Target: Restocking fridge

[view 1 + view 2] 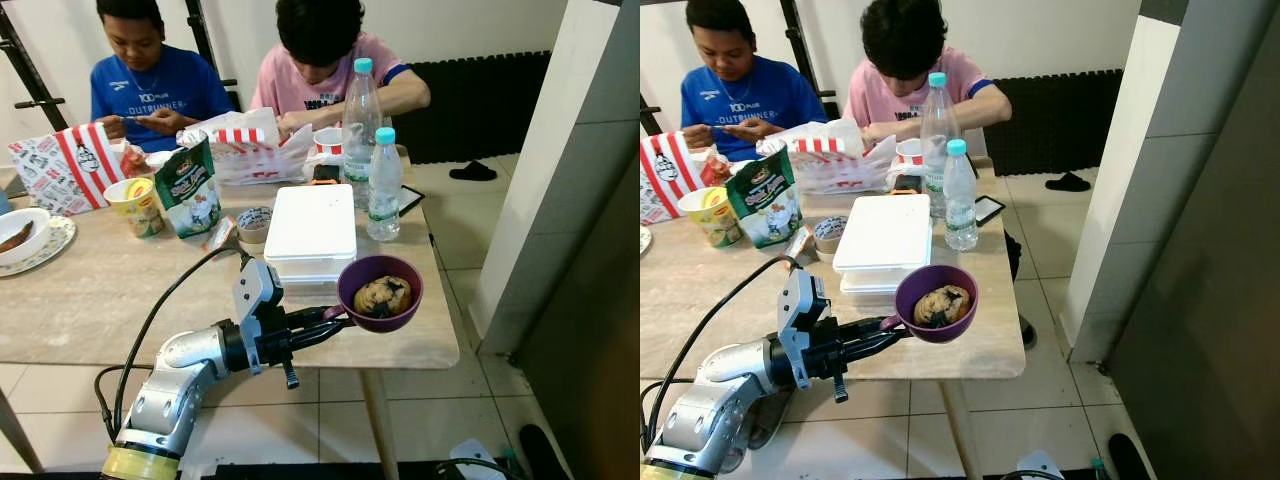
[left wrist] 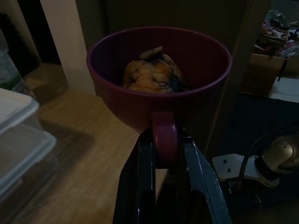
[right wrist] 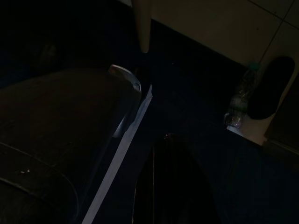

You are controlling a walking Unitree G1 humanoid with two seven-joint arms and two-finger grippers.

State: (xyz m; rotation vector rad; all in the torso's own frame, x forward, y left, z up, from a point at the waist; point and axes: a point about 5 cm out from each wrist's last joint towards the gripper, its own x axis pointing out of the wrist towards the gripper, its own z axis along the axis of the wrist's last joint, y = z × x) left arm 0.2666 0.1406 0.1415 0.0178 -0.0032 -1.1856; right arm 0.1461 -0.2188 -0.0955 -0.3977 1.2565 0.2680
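The worktop [image 1: 90, 290] carries a white lidded food box [image 1: 311, 226], two capped water bottles [image 1: 384, 186], snack bags and noodle cups, with two people seated behind it. At its near right corner the left claw [image 1: 333, 319] is clamped on the handle of a purple cup [image 1: 380, 292] holding a browned, muffin-like piece of food [image 1: 382, 296]. To carry it well, keep the cup level and the grip firm. Whether the idle right claw is apart or together I cannot tell.
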